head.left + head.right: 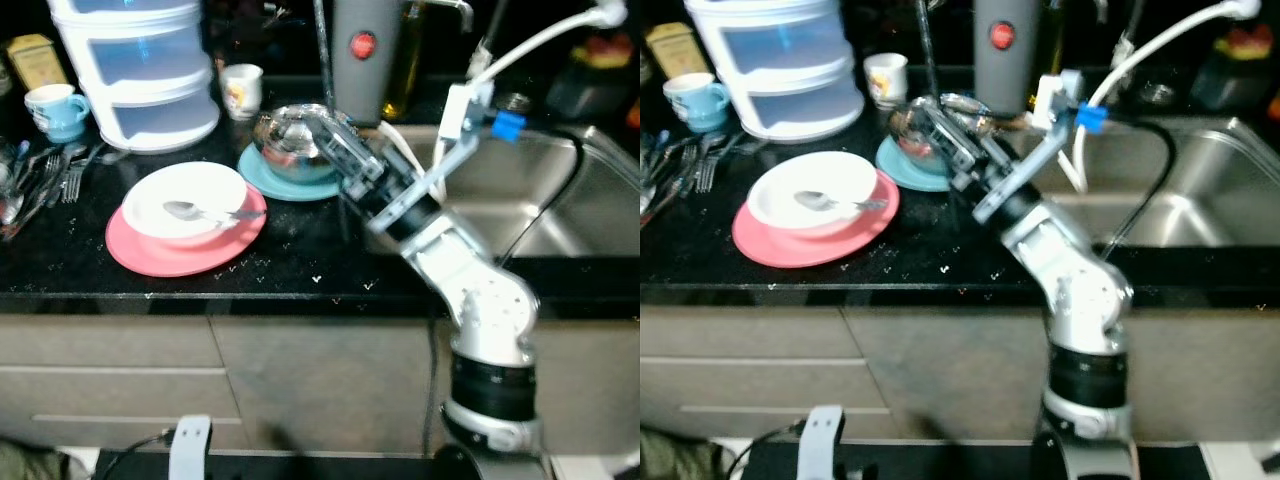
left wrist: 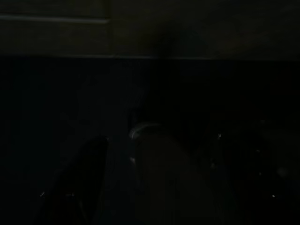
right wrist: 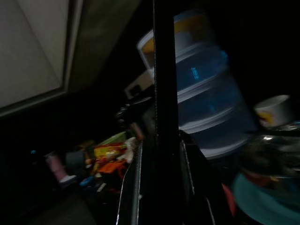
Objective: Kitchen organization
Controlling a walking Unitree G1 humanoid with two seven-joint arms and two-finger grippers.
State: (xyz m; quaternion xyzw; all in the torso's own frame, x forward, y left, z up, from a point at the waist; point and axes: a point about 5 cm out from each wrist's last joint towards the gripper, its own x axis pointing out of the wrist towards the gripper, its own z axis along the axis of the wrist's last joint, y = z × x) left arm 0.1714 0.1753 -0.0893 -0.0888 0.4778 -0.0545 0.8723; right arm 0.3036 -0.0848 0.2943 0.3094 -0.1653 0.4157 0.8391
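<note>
Black speckled surface (image 1: pixel 300 262) was seen running across the frame, with beige drawer fronts (image 1: pixel 110 385) below its near edge. A stainless sink (image 1: pixel 560 215) was set in at the right, glossy and rounded at the corners.

On the left, a pink plate (image 1: pixel 170 252) was laid flat, with a white bowl (image 1: pixel 185 200) on it; a metal spoon (image 1: pixel 195 211) was lying inside the bowl. Further right, a teal plate (image 1: pixel 262 170) was carrying a shiny metal bowl (image 1: pixel 290 140); its contents could not be made out.

At the far left, a white plastic drawer unit (image 1: pixel 140 70) with translucent blue fronts was stood on the surface. A blue mug (image 1: pixel 57 108) was placed to its left, a small white printed cup (image 1: pixel 241 90) to its right. Forks and other cutlery (image 1: pixel 45 180) were piled loosely at the left edge. A grey cylindrical container with a red round label (image 1: pixel 365 50) was stood at the back, a bottle of yellowish liquid (image 1: pixel 403 60) just beside it.

The right gripper (image 1: pixel 300 125) was held high in the air, on the near side of the metal bowl; whether the fingers were open or closed could not be told, but it was not touching the bowl. The left wrist view was too dark to read.
</note>
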